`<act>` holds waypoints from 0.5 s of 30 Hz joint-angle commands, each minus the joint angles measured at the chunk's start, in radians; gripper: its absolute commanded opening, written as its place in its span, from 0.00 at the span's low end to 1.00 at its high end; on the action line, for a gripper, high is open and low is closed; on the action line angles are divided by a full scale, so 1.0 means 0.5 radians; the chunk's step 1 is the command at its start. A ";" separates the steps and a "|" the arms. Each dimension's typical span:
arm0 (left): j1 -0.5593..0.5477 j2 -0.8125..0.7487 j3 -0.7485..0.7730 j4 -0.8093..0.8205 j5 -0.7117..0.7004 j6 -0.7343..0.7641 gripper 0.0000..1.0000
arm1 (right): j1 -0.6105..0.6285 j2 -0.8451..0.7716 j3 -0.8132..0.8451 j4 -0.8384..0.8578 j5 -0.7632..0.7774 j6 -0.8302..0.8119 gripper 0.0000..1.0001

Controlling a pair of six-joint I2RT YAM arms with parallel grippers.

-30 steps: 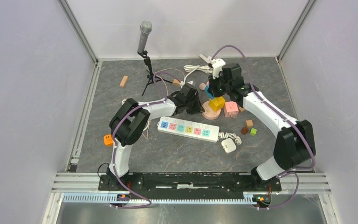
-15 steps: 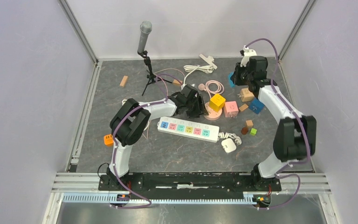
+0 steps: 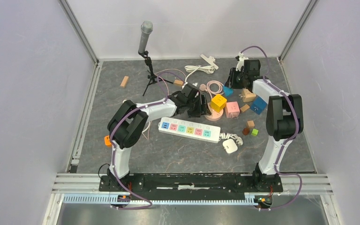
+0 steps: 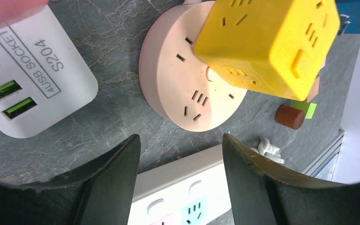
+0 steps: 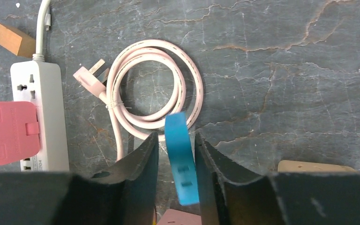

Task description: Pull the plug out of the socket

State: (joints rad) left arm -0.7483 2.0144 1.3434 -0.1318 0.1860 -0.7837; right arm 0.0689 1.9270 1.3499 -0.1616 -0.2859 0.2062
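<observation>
A round pink socket [image 3: 212, 115] [image 4: 183, 79] lies mid-table with a yellow cube adapter [image 3: 218, 102] [image 4: 267, 42] on its far side. My left gripper [image 3: 200, 106] [image 4: 180, 140] hovers just beside it, open and empty, over the white power strip [image 3: 190, 129] [image 4: 183, 187]. A blue plug [image 3: 227, 91] [image 5: 182, 164] is at the back right, away from the socket. It stands between the fingers of my right gripper [image 3: 233, 82] [image 5: 176, 140]. Those jaws are slightly parted, with a gap on the plug's left side.
A coiled pink cable [image 5: 154, 84] [image 3: 214, 86] lies to the left of the blue plug. A pink cube [image 3: 232, 109], a blue cube [image 3: 258, 105] and small blocks sit on the right. A microphone stand [image 3: 146, 61], a white cable [image 3: 199, 69] and a white charger [image 3: 229, 146] are also about.
My right arm swung from the round pink socket to the back right with the blue plug, then eased its jaws. My left gripper went from shut to open.
</observation>
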 commanded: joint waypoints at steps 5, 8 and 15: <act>-0.008 -0.160 -0.020 0.074 0.017 0.164 0.72 | -0.029 0.004 0.077 -0.025 0.168 -0.176 0.60; -0.009 -0.173 -0.033 0.077 -0.014 0.163 0.72 | -0.029 -0.081 0.062 -0.031 0.194 -0.232 0.71; -0.010 -0.186 -0.048 0.051 -0.119 0.131 0.71 | -0.008 -0.413 -0.107 0.061 -0.036 -0.327 0.85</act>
State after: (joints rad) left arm -0.7486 1.9686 1.3281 -0.1249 0.1745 -0.7387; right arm 0.0578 1.8698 1.3354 -0.1875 -0.2325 0.0994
